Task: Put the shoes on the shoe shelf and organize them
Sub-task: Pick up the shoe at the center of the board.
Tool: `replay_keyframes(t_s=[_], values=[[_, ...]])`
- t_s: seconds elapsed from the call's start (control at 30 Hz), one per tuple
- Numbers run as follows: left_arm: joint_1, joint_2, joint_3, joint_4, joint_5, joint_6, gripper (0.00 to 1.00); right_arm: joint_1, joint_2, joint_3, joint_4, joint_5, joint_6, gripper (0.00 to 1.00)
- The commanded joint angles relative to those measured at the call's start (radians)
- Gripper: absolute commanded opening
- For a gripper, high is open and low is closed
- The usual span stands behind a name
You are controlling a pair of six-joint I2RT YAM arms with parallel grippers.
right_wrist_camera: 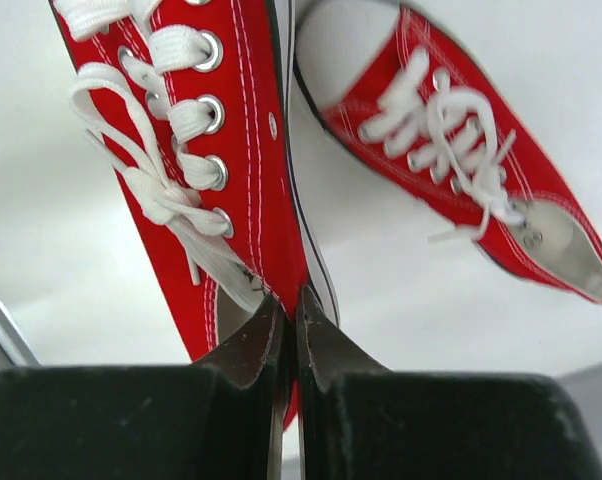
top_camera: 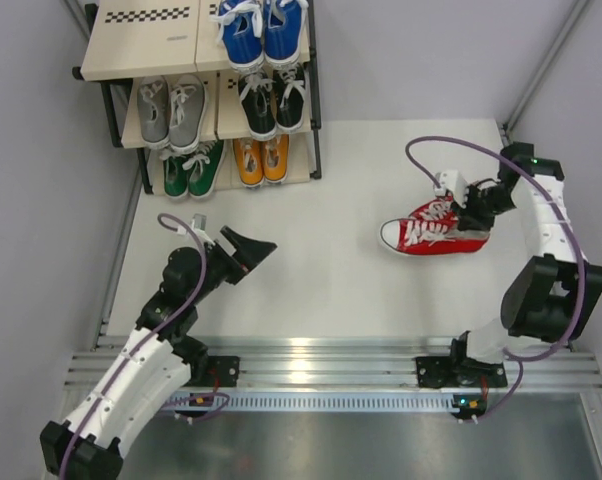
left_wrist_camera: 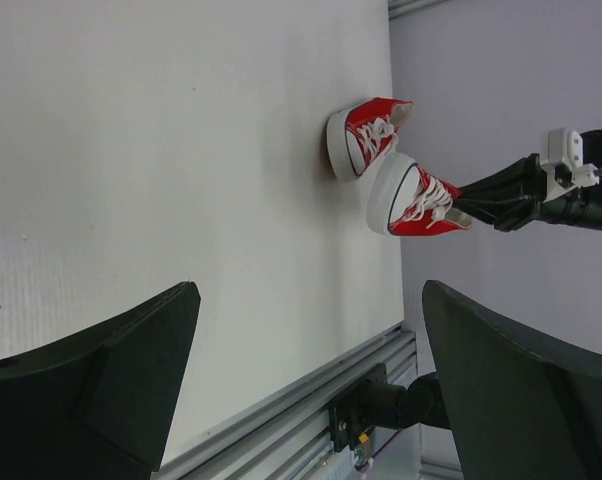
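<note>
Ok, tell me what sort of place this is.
Probably a robot test cell, not a home: a plain white table boxed in by blank walls, a left arm and right arm bolted to a metal rail, and a shelf of shoes.

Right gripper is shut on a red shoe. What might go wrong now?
The right gripper pinches only the thin canvas side of the held red shoe, so it may swivel or slip when moved. The second red shoe lies close beside it and could be knocked.

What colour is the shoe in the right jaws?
Red shoe, white laces; clearest in the right wrist view.
</note>
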Motion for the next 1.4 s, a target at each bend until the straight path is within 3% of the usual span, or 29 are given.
replay_keyframes(t_s=[0.0,0.03,0.07,0.23,0.37,0.57,0.73,0.87,1.1,1.2,1.33,1.37], values=[[0.001,0.049,0.015,0.214,0.066,-0.012,0.98,0.132,-0.051,0.017,0.055,-0.179,0.394,0.0],[0.001,0.061,0.023,0.228,0.068,-0.012,0.98,0.164,-0.051,0.017,0.088,-0.194,0.468,0.0],[0.001,0.073,0.038,0.26,0.069,-0.01,0.98,0.24,-0.05,0.011,0.168,-0.231,0.645,0.0],[-0.03,0.162,0.079,0.328,0.028,-0.01,0.98,0.374,-0.033,-0.022,0.436,-0.348,1.132,0.0],[-0.135,0.239,0.092,0.372,-0.099,-0.007,0.98,0.486,-0.039,-0.083,0.674,-0.287,1.555,0.0],[-0.287,0.371,0.09,0.513,-0.308,-0.012,0.98,0.592,-0.092,-0.176,0.906,-0.207,1.932,0.0],[-0.337,0.555,0.135,0.587,-0.313,-0.016,0.98,0.629,-0.115,-0.262,1.01,-0.268,2.069,0.0],[-0.344,0.662,0.179,0.674,-0.29,-0.027,0.98,0.655,-0.152,-0.292,1.035,-0.279,2.072,0.0],[-0.347,0.741,0.23,0.679,-0.301,-0.042,0.96,0.678,-0.198,-0.327,1.051,-0.279,2.044,0.0],[-0.347,0.767,0.239,0.692,-0.285,-0.054,0.8,0.686,-0.212,-0.339,1.051,-0.273,2.02,0.0],[-0.347,0.769,0.239,0.713,-0.273,-0.053,0.4,0.686,-0.221,-0.339,1.034,-0.256,1.985,0.0],[-0.347,0.764,0.239,0.713,-0.275,-0.035,0.19,0.686,-0.224,-0.339,1.031,-0.254,1.975,0.0]])
